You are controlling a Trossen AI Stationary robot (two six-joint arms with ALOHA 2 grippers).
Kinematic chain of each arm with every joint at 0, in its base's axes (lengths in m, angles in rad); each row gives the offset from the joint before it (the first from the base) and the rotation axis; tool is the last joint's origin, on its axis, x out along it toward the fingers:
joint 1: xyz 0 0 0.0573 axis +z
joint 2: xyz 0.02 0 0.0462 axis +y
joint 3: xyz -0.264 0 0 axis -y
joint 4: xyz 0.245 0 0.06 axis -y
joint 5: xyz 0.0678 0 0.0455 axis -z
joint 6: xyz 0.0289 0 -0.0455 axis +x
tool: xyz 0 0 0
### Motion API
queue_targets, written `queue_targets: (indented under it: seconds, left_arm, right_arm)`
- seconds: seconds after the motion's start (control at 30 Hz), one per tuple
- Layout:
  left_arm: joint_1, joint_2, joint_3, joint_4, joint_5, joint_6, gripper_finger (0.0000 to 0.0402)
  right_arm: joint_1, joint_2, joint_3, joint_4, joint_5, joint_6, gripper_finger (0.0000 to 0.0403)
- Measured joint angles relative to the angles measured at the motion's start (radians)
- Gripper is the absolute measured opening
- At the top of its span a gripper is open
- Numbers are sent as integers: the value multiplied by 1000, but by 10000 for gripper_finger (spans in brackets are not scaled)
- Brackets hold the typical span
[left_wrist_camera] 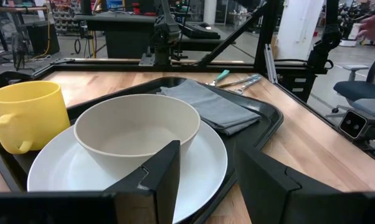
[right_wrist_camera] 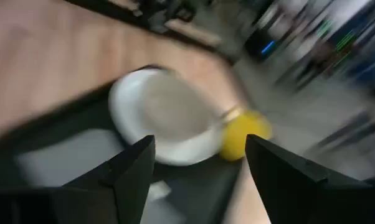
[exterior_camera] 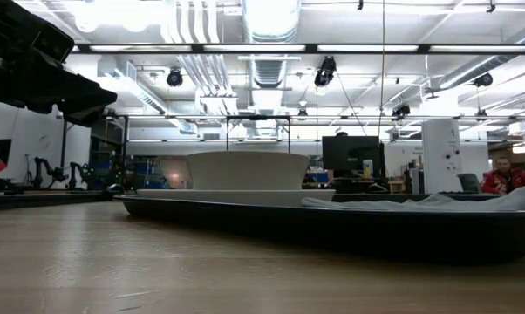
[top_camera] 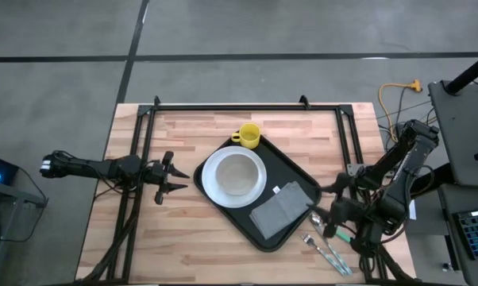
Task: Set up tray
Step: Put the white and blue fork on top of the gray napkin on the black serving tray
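A big flat black tray [top_camera: 296, 176] with round corners lies slanted in the middle of the wooden worktop [top_camera: 199, 238]. On it sits a round white plate [top_camera: 210, 184] with a white bowl [top_camera: 237, 172] in the middle. A yellow cup [top_camera: 248, 136] stands on the tray's far corner, just beside the plate. A folded grey cloth [top_camera: 282, 209] lies flat on the tray on the plate's other side. Some shiny cutlery [top_camera: 328, 251] lies on the wood, just off the tray's near right corner. The left tool [top_camera: 174, 177] waits near the tray's left edge, fingers spread, holding nothing. The right tool [top_camera: 321, 223] is above the tray's right corner near the cutlery, fingers also spread and empty.
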Motion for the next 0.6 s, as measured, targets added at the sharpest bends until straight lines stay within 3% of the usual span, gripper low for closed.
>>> queue_targets:
  seconds: [0.13, 0.6]
  left_arm:
    - [0, 0, 0, 0, 0, 0, 136]
    - [0, 0, 0, 0, 0, 0, 136]
  right_arm:
    - [0, 0, 0, 56, -165, 176, 242]
    - [0, 0, 0, 219, -179, 210, 242]
